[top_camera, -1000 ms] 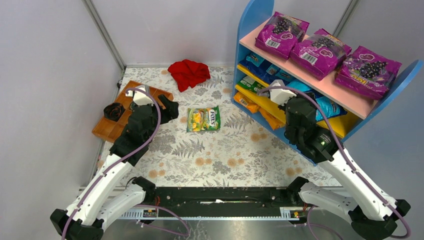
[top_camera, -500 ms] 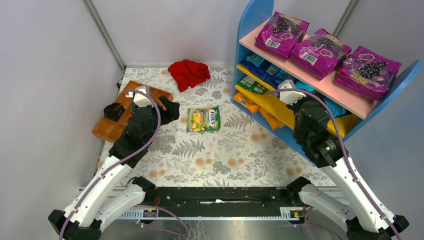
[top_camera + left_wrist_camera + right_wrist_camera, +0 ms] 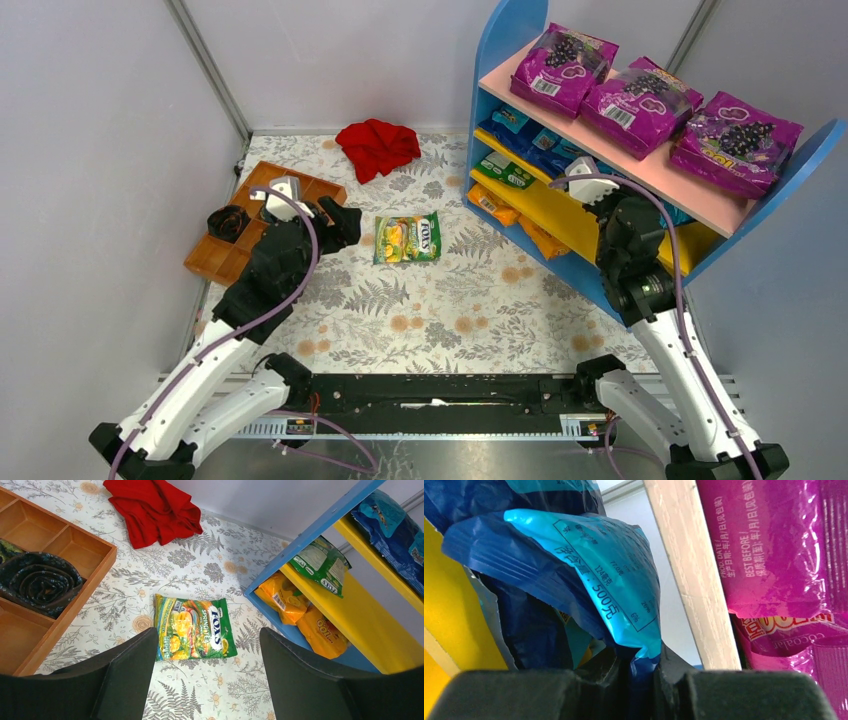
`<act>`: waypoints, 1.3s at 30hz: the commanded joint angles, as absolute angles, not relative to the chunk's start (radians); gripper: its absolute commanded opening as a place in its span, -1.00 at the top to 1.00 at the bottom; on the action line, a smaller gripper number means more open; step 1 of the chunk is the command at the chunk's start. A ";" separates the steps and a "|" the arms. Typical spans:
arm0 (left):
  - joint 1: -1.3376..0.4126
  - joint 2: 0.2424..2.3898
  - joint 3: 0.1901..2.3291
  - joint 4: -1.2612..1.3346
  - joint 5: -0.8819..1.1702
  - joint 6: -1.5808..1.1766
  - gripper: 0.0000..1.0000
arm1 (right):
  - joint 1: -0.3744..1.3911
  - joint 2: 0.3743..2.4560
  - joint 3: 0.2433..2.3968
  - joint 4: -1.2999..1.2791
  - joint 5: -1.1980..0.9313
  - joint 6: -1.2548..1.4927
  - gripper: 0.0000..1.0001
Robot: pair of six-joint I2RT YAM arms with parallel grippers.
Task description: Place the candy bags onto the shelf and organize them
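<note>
One blue candy bag (image 3: 589,565), right tool (image 3: 641,672) pinching

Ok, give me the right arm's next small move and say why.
Probably open the right tool and let go. It is shut on the blue candy bag, which sits inside the shelf, among other blue bags under the pink board; whether it rests fully on the yellow board is hidden.
</note>
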State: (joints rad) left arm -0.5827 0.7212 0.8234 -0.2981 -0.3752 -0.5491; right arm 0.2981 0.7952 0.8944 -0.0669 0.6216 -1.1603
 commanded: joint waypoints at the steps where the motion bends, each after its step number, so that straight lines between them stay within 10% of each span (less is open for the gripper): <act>1: -0.604 0.701 0.824 -0.274 -0.416 -0.531 -0.58 | 0.230 0.740 0.899 0.227 0.441 -1.226 1.00; 12: -0.651 0.677 0.822 -0.279 -0.446 -0.527 -0.61 | 0.047 0.755 0.825 0.238 0.288 -1.221 1.00; 26: -0.690 0.672 0.822 -0.283 -0.459 -0.520 -0.63 | 0.044 0.675 1.044 -0.349 0.087 -0.846 -0.62; 33: -0.690 0.678 0.821 -0.283 -0.455 -0.519 -0.64 | 0.044 0.624 1.091 -0.491 -0.076 -0.754 -0.64; 39: -0.690 0.679 0.821 -0.282 -0.451 -0.522 -0.65 | 0.043 0.666 1.179 -0.570 0.165 -0.609 -0.05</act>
